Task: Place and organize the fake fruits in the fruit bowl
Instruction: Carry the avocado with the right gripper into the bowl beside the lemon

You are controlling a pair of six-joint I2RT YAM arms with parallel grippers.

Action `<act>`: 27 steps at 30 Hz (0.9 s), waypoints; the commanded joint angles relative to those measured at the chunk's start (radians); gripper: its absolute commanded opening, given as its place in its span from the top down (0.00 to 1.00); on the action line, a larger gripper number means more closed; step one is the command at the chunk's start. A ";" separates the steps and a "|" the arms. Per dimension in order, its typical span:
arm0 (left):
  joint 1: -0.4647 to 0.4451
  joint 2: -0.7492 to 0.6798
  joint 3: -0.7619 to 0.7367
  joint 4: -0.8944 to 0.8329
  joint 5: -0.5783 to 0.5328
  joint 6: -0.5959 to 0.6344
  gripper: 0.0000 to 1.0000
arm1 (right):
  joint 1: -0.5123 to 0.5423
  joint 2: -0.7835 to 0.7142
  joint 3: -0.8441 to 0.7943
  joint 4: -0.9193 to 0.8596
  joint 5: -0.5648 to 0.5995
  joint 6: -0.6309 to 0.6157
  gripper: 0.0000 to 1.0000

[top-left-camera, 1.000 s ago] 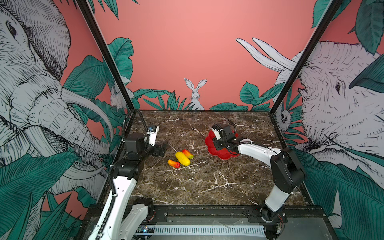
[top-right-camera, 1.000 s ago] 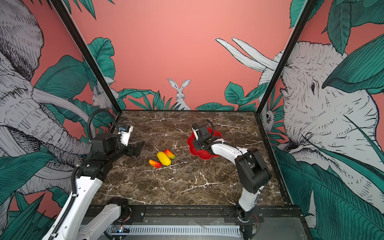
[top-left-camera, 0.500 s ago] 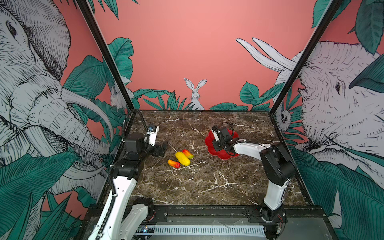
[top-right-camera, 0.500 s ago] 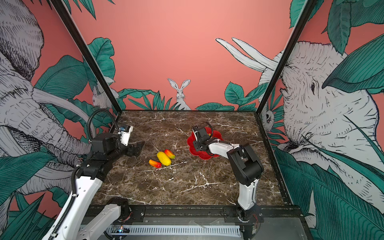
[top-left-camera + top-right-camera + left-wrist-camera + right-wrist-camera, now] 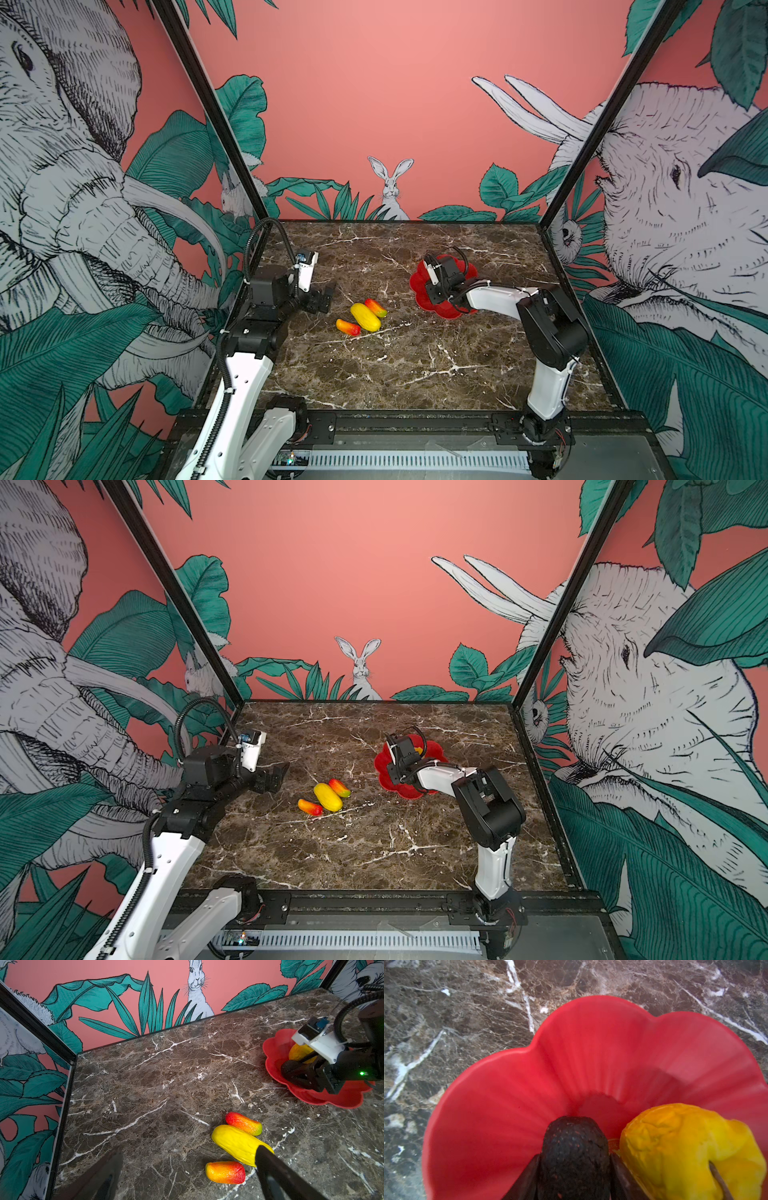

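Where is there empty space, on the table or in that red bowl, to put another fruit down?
In the bowl, the wall past the black fruit and bumpy yellow fruit is bare; the right gripper crowds those two. On the table, the broad front stretch between the arm bases is free. Crowded: the three fruits near the left gripper.

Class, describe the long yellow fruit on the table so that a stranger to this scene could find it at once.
On the brown marble table, look left of the red bowl, where three fruits lie close together. The long yellow fruit is the middle one. The far red-and-orange fruit and the near red-and-orange fruit beside it are shorter and multicoloured; it alone is plain yellow.
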 commanded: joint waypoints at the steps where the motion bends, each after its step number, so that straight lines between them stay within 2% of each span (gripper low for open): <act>1: 0.000 -0.003 -0.006 -0.007 0.009 0.013 0.00 | -0.005 -0.015 0.002 0.007 0.016 0.001 0.48; 3: 0.001 -0.004 -0.006 -0.006 0.010 0.012 0.00 | -0.005 -0.022 0.002 0.003 0.009 -0.002 0.46; 16: 0.001 -0.006 -0.007 -0.007 0.010 0.011 0.00 | -0.005 -0.091 -0.005 -0.049 -0.012 -0.007 0.15; 21: 0.001 -0.006 -0.007 -0.007 0.011 0.012 0.00 | -0.003 -0.142 0.013 -0.103 -0.039 -0.018 0.09; 23: 0.001 -0.006 -0.007 -0.007 0.012 0.011 0.00 | -0.002 -0.165 0.016 -0.120 -0.048 -0.020 0.02; 27: 0.000 -0.006 -0.007 -0.008 0.013 0.011 0.00 | 0.006 -0.212 0.017 -0.142 -0.068 -0.028 0.01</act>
